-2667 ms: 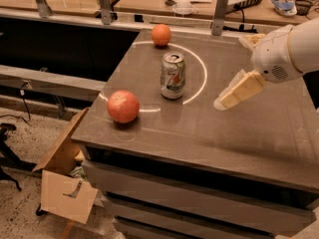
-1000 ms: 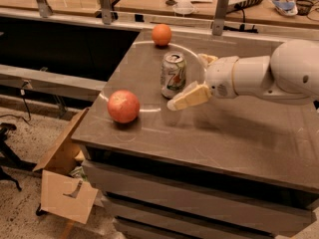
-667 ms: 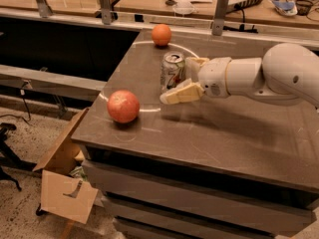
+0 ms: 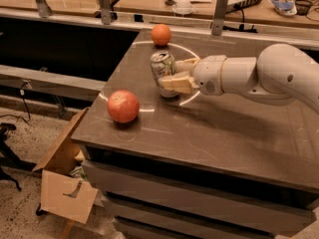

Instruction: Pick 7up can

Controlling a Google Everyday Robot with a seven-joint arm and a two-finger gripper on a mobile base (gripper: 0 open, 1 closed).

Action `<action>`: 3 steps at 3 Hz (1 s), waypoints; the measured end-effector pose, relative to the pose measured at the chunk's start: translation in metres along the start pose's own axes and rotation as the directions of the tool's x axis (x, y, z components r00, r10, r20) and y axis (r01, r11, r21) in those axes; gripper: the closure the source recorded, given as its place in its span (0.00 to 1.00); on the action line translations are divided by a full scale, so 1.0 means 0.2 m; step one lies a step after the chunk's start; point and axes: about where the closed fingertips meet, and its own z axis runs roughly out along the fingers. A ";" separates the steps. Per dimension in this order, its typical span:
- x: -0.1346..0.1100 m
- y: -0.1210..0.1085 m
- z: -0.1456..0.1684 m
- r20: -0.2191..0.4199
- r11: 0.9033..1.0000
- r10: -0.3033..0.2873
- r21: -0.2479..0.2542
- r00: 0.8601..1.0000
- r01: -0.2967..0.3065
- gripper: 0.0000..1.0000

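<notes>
The 7up can [image 4: 161, 64], silver-white with a silver top, stands on the dark table [image 4: 224, 133] near its back left and leans slightly to the left. My gripper [image 4: 170, 73] reaches in from the right at can height. Its two cream fingers [image 4: 178, 82] lie on either side of the can's right part, the near one across its lower front, the far one behind it. The jaws look open around the can, and the can's base rests on the table.
A large orange-red fruit [image 4: 123, 106] lies near the table's front left edge. A smaller orange fruit [image 4: 161, 34] lies at the back edge behind the can. A cardboard box [image 4: 65, 183] sits on the floor at the left. Benches with clutter stand behind.
My gripper has moved left from the table's right side to the can and now straddles it. The can has shifted a little left and tilted. The fruits have not moved.
</notes>
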 end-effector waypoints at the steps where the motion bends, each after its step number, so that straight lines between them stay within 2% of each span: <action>1: -0.10 -0.09 -0.08 0.059 0.998 -0.014 0.066 0.998 0.010 0.89; 2: -0.20 -0.20 -0.22 0.099 0.987 -0.037 0.162 0.994 0.021 1.00; 3: -0.24 -0.29 -0.32 0.087 0.973 -0.043 0.228 0.995 0.022 1.00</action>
